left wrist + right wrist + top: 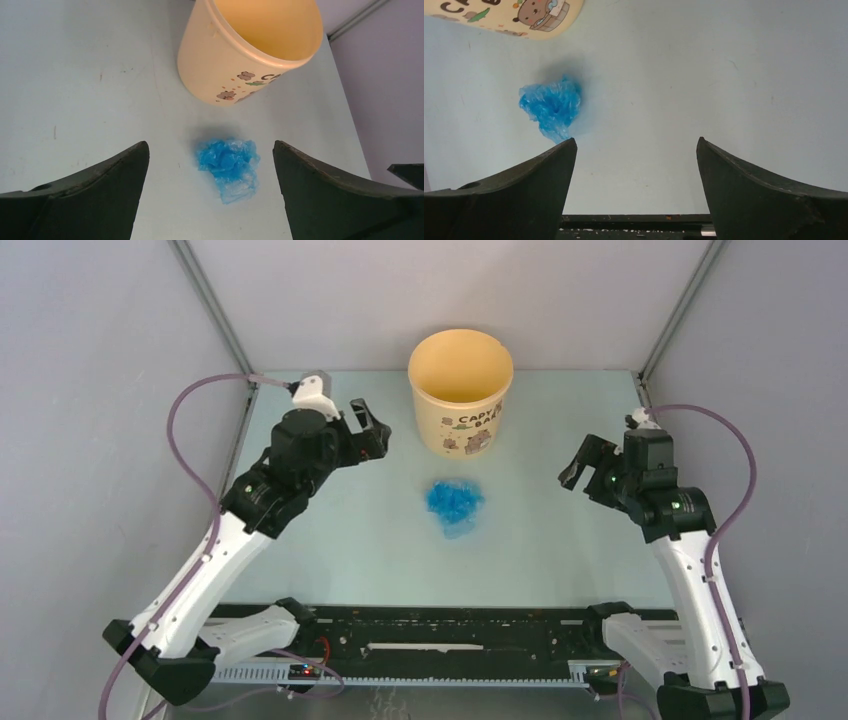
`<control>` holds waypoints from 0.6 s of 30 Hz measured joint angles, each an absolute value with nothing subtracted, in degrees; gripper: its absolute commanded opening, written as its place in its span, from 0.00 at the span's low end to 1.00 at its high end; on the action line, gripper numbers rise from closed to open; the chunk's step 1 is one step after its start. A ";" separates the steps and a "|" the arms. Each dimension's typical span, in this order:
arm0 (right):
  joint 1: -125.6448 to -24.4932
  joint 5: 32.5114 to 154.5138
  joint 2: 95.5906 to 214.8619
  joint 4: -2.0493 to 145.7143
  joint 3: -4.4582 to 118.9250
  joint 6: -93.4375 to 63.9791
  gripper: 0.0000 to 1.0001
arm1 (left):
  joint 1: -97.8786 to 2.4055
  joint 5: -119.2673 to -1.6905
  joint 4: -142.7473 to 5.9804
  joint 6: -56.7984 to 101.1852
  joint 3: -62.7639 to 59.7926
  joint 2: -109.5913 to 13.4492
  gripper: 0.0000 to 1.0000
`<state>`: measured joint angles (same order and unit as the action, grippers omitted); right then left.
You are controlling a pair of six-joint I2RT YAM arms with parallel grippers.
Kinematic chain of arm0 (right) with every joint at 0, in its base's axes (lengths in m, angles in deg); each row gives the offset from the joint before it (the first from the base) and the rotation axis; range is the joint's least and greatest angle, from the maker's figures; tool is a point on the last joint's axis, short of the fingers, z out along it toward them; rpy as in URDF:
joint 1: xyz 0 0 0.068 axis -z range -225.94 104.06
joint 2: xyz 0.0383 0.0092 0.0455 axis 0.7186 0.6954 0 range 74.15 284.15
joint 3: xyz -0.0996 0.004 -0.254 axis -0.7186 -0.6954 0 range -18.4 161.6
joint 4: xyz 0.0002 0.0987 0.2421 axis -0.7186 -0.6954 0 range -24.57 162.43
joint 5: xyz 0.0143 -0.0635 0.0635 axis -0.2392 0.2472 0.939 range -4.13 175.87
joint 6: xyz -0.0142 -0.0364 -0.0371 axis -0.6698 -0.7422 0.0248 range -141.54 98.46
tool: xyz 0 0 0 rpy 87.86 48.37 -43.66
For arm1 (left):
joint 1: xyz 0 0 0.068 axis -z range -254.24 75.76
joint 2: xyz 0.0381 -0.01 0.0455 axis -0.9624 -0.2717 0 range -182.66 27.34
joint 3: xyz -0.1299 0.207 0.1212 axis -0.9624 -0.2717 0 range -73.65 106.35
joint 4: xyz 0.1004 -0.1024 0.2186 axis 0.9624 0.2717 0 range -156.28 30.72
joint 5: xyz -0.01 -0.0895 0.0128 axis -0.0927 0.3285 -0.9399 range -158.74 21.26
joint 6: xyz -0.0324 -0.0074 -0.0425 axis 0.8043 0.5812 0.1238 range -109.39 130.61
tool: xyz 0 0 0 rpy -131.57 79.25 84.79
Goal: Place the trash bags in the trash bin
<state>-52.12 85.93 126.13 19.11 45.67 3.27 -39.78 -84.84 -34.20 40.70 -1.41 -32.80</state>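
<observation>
The round yellow trash bin (447,432) stands upright. The trash bag (455,506), a crinkly, shiny blue ball, lies on the table (340,530) near it, not inside. The left gripper (371,430) and the right gripper (579,462) are spread wide, holding nothing.

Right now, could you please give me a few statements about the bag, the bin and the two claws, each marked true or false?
1. The crumpled blue trash bag lies on the table on the near side of the bin, apart from it. True.
2. The bin is tipped over on its side. False: it stands upright with its opening facing up, and nothing shows inside it.
3. The left claw is shut on the bag. False: it is open and empty, and the bag lies loose on the table.
4. The right claw is open and holds nothing. True.
</observation>
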 measured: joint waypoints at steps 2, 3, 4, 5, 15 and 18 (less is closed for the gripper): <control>-53.52 86.30 127.20 20.03 45.67 3.47 1.00 | -40.30 -85.87 -33.64 41.42 -1.97 -31.19 0.98; -54.19 86.78 127.79 20.57 45.69 3.54 1.00 | -40.59 -86.15 -33.40 41.95 -2.35 -30.64 0.98; -54.85 87.33 128.43 21.18 45.74 3.67 1.00 | -41.11 -86.13 -33.29 42.62 -3.02 -30.12 0.98; -55.57 87.96 129.17 21.80 45.76 3.93 1.00 | -41.59 -86.08 -33.13 43.21 -3.68 -29.85 0.98; -65.32 93.69 137.61 23.63 45.80 4.46 1.00 | -53.81 -70.39 -38.51 54.99 -18.19 -33.92 0.98; -66.30 95.46 137.63 23.68 45.80 3.86 1.00 | -54.88 -63.35 -43.36 58.45 -21.56 -38.97 0.98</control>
